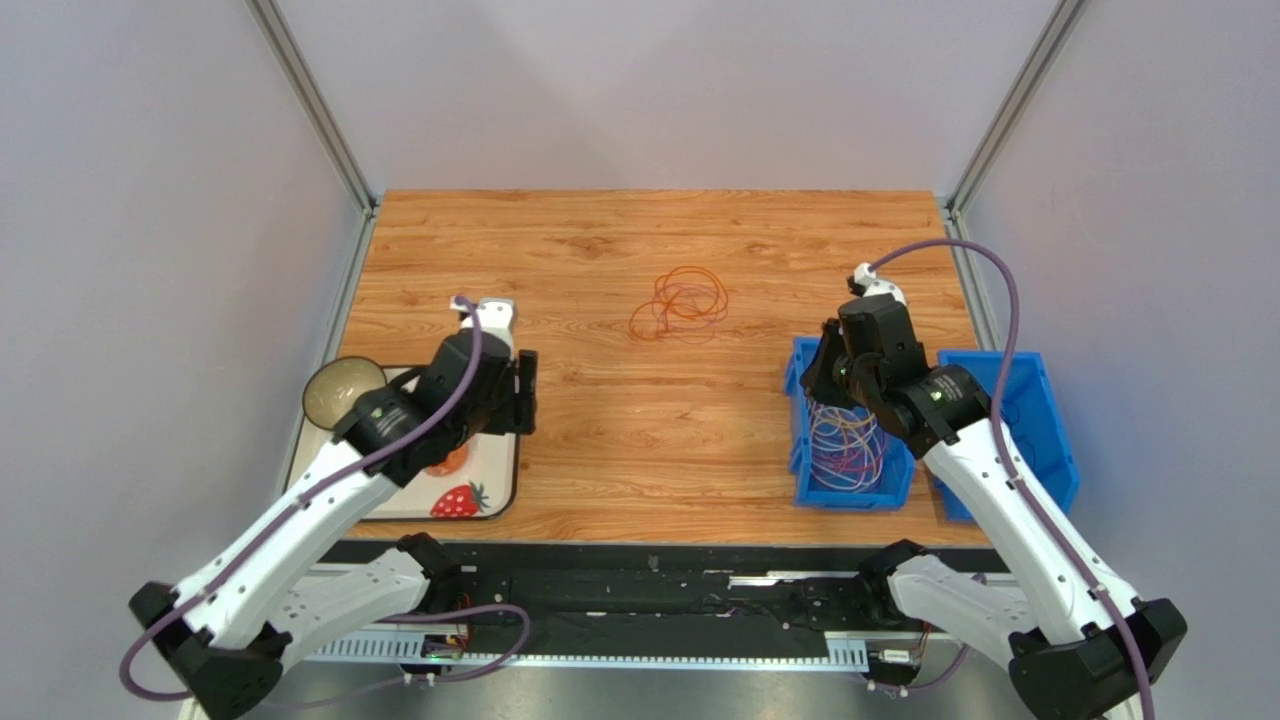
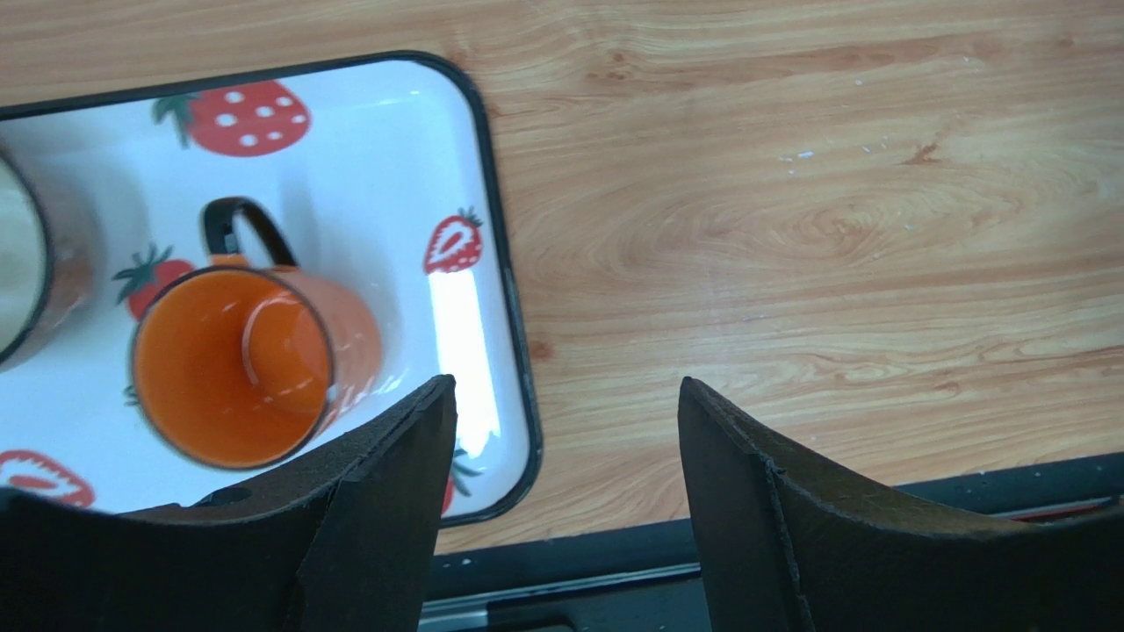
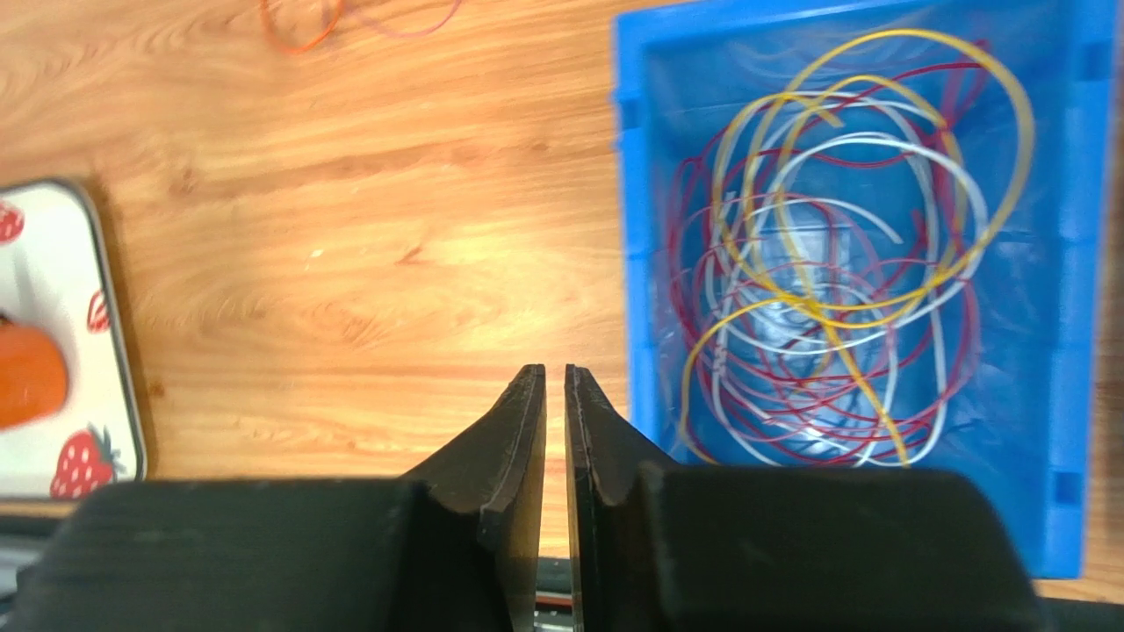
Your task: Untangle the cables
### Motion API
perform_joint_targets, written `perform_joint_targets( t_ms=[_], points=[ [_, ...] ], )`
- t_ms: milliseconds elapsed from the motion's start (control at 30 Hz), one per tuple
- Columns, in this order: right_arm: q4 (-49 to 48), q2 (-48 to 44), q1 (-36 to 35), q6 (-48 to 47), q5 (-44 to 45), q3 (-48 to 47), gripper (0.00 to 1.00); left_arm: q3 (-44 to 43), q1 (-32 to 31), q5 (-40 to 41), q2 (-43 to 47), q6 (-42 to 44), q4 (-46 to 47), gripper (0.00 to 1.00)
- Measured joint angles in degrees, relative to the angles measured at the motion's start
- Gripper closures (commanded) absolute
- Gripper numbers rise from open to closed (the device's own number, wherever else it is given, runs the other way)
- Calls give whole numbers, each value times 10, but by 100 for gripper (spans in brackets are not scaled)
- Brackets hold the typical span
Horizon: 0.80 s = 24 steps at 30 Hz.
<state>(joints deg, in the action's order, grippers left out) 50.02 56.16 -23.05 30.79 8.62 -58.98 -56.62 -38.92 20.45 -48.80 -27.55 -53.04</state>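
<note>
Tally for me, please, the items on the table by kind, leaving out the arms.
Blue bins: 2, left bin and right bin
Cable bunches: 2, orange loops and binned tangle
Strawberry tray: 1
Cups: 2, orange mug and dark cup
Total: 7

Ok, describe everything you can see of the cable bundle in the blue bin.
The cable bundle is a loose tangle of thin, glossy, flexible loops in yellow, white and red, crossing one another. It lies on the floor of the blue bin, filling most of it, all within its walls. The closed right hand is above the bin and holds none of it.
</note>
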Motion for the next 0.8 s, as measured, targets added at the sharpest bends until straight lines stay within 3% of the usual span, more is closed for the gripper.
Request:
perform_joint_targets(
  t_ms=[200, 467, 800],
  points=[
    [-5, -2, -62, 13, 4, 9, 85, -56, 0, -35, -173, -4, 68, 34],
    [-9, -43, -83, 24, -7, 83, 71, -261, 0, -35, -450, -5, 151, 39],
    [-12, -65, -83, 10, -15, 92, 68, -545, 15, -49, -721, 1, 152, 38]
  ],
)
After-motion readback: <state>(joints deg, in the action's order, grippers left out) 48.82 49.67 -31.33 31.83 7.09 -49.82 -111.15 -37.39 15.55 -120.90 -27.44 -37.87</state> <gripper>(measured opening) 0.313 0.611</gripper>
